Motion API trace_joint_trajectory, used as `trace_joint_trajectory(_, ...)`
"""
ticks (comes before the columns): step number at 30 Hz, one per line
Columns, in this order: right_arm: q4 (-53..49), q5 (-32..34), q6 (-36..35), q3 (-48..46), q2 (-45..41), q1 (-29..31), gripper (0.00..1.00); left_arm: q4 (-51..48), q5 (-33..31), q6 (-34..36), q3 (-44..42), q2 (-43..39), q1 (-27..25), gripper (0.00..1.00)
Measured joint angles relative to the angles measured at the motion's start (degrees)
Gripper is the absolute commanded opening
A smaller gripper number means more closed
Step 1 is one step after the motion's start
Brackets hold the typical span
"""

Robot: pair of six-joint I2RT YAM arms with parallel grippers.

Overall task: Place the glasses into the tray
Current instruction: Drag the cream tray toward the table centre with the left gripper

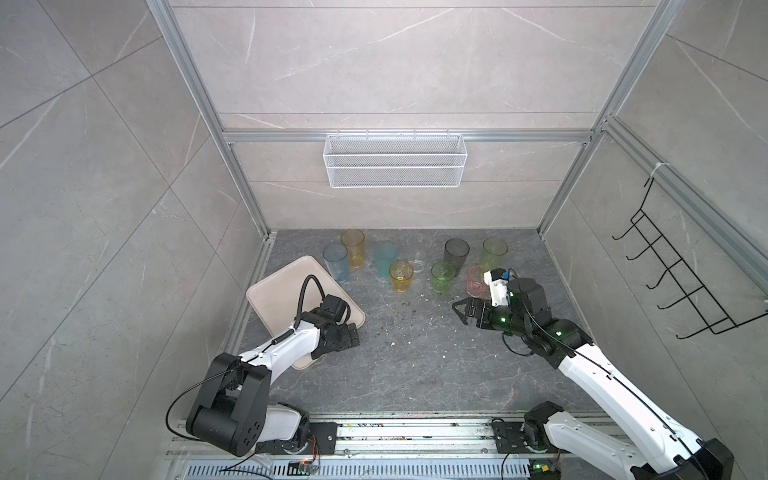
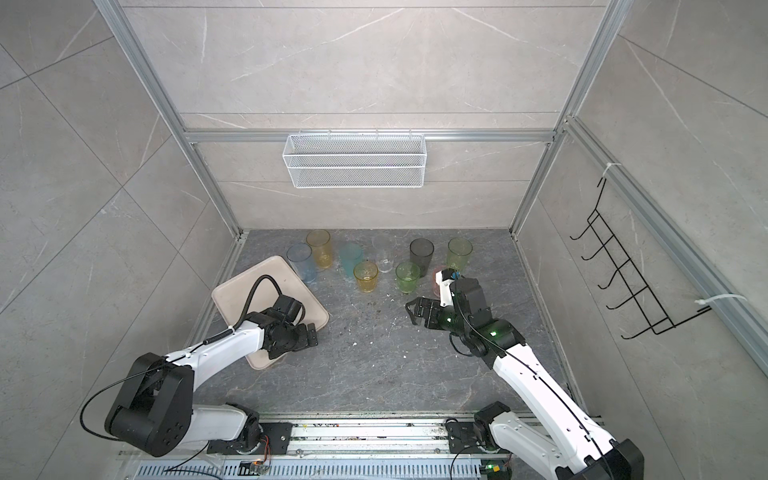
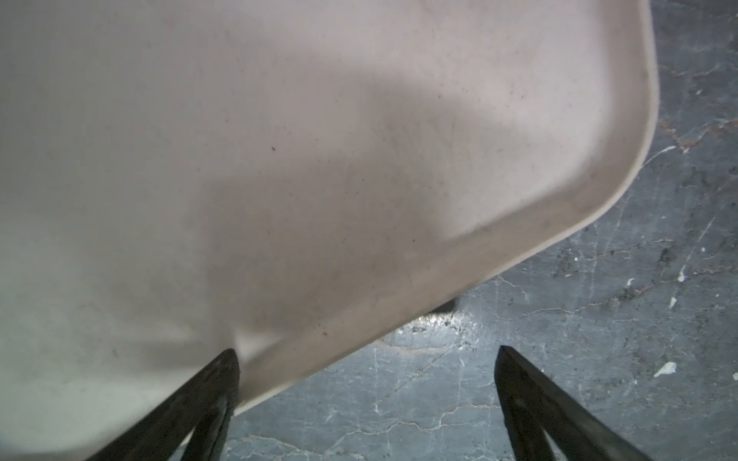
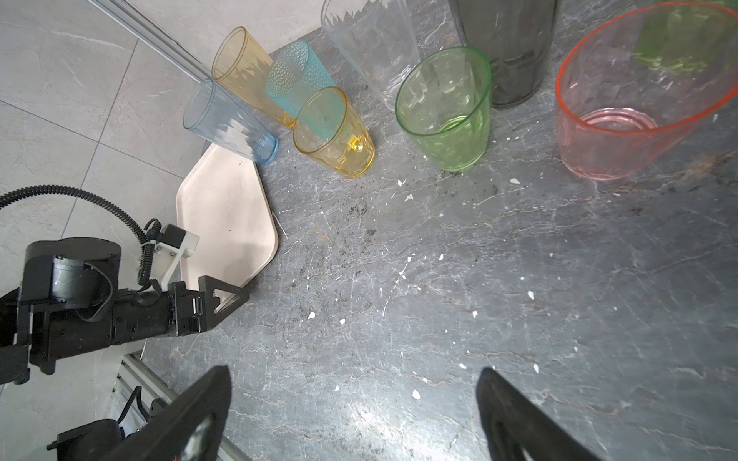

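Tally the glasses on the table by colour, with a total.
blue glass: 1
amber glasses: 2
teal glass: 1
clear glass: 1
grey glass: 1
green glasses: 2
pink glass: 1
Total: 9

right gripper [image 4: 355,373]: jaws wide apart, nothing between them, above the crumb-speckled tabletop [image 4: 439,299]. glasses upright in a far row, all on the tabletop. pink tumbler [image 4: 623,103] and short green tumbler [image 4: 447,107] closest, short amber tumbler [image 4: 333,133] further left. blue tumbler [image 4: 229,119] just beside the tray [image 4: 223,211] far corner. left gripper [image 4: 229,297] at the tray's near edge.
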Motion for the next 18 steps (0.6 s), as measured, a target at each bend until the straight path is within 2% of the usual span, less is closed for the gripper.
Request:
trace_joint_trajectory(11,-0.26,1.01,0.26,0.00,0.48,0.26,0.97,2.27,5.20,-0.15,-0.50,0.09,-2.21,0.95)
trace_joint_trajectory(18,-0.94,1.60,0.90,0.00,0.46,0.31,0.97,2.60,6.93,-1.62,-0.66,0.09,-5.84,0.82)
